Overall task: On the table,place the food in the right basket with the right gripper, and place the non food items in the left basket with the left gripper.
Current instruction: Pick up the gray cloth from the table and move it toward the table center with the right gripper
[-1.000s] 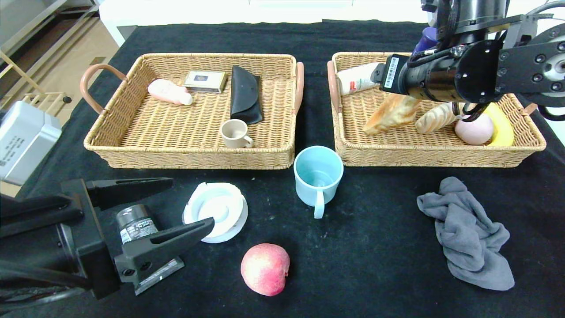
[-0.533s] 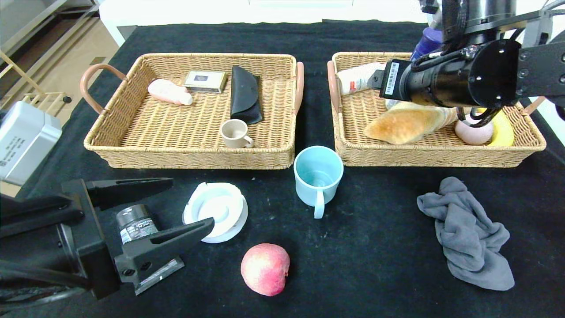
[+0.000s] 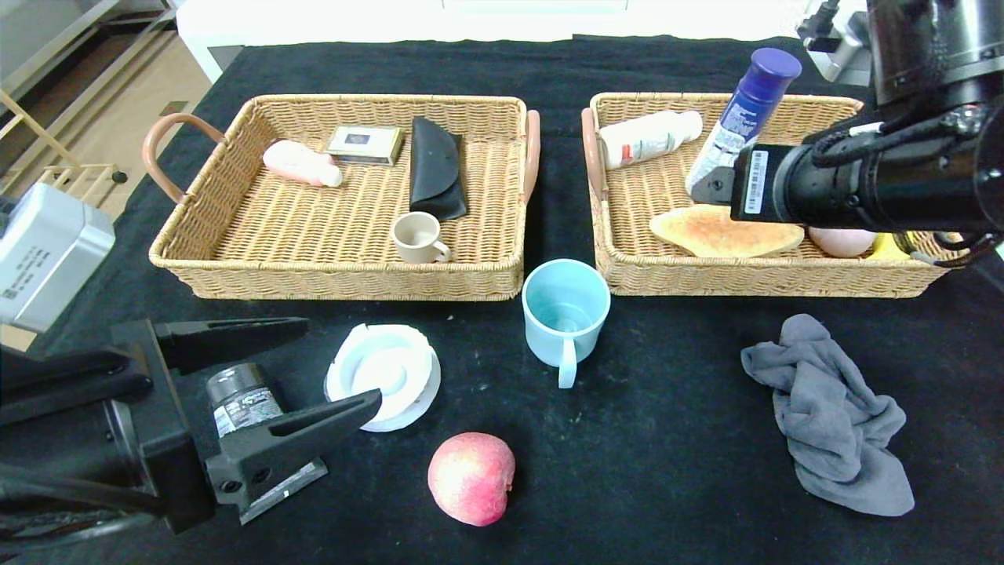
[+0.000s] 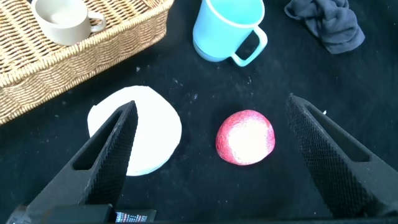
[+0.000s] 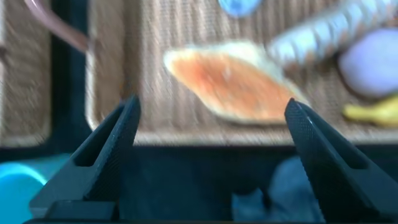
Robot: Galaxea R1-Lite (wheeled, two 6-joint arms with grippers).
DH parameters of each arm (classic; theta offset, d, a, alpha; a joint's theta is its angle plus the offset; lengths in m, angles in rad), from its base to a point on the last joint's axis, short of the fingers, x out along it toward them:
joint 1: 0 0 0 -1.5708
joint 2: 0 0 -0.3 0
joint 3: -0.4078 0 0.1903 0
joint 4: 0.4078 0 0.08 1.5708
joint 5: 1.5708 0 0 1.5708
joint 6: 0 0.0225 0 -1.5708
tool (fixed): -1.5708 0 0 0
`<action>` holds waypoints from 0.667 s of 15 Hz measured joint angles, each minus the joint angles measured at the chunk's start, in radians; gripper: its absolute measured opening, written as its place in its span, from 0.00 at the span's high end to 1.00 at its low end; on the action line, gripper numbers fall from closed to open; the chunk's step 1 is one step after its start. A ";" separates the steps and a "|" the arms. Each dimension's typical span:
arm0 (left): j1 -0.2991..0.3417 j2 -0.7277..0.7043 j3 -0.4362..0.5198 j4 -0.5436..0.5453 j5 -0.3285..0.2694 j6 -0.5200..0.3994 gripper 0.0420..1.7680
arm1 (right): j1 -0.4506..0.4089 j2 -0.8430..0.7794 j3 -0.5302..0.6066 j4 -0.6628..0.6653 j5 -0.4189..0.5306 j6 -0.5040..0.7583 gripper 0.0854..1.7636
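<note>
right gripper (image 5: 211,130) spread | wrist-only: striped croissant (image 5: 323,34) | head: hidden

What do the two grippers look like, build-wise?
Twins. The left gripper is matte black with two long pointed jaws, textured on their inner faces in the wrist view, on a blocky black base; a grey-white box with printed text sits behind it. The right gripper has the same black jaws; its glossy black cylindrical wrist carries a white barcode label and black cables.
</note>
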 joint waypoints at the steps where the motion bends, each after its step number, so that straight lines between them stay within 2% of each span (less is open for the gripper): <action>1: 0.000 0.001 0.000 0.000 0.000 0.000 0.03 | 0.000 -0.028 0.030 0.043 0.005 0.000 0.04; 3: 0.000 0.003 0.001 0.000 0.000 0.000 0.03 | -0.005 -0.086 0.096 0.106 0.028 -0.001 0.04; 10: 0.000 0.007 0.003 0.001 0.000 0.000 0.03 | -0.050 -0.254 0.331 0.157 0.136 -0.084 0.04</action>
